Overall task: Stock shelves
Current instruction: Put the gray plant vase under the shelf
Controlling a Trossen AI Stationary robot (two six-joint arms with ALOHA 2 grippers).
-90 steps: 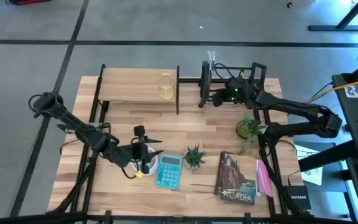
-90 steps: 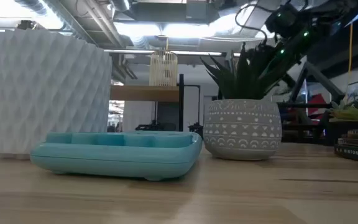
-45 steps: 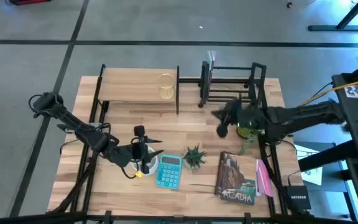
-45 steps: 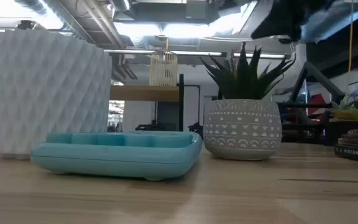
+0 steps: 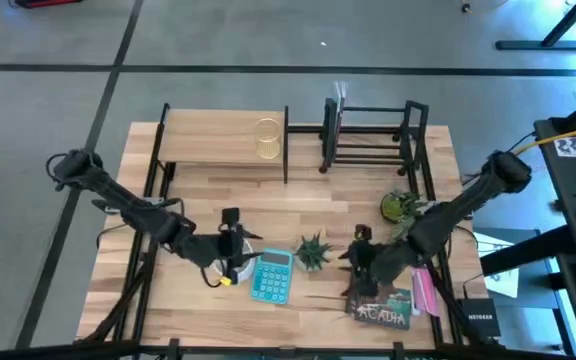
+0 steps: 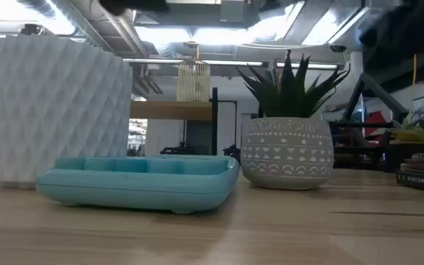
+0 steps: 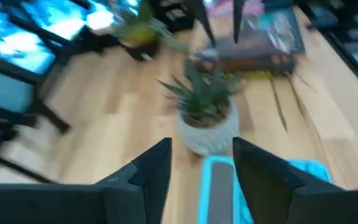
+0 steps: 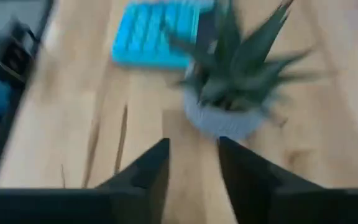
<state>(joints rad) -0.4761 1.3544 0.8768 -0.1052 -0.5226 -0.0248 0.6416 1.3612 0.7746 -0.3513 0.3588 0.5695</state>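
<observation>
Light-wood shelf (image 5: 223, 148) in the high view carries only a pale wire holder (image 5: 267, 137) and the black bar rack (image 5: 368, 138) beside it looks empty, while calculator (image 5: 271, 275), spiky plant (image 5: 314, 252), leafy plant (image 5: 401, 207) and book (image 5: 380, 288) sit on the table, so we judge most stocking undone. Low view shows no gripper clearly. In the wrist views, left gripper (image 7: 201, 163) and right gripper (image 8: 193, 163) both face the spiky plant, fingers parted, holding nothing.
</observation>
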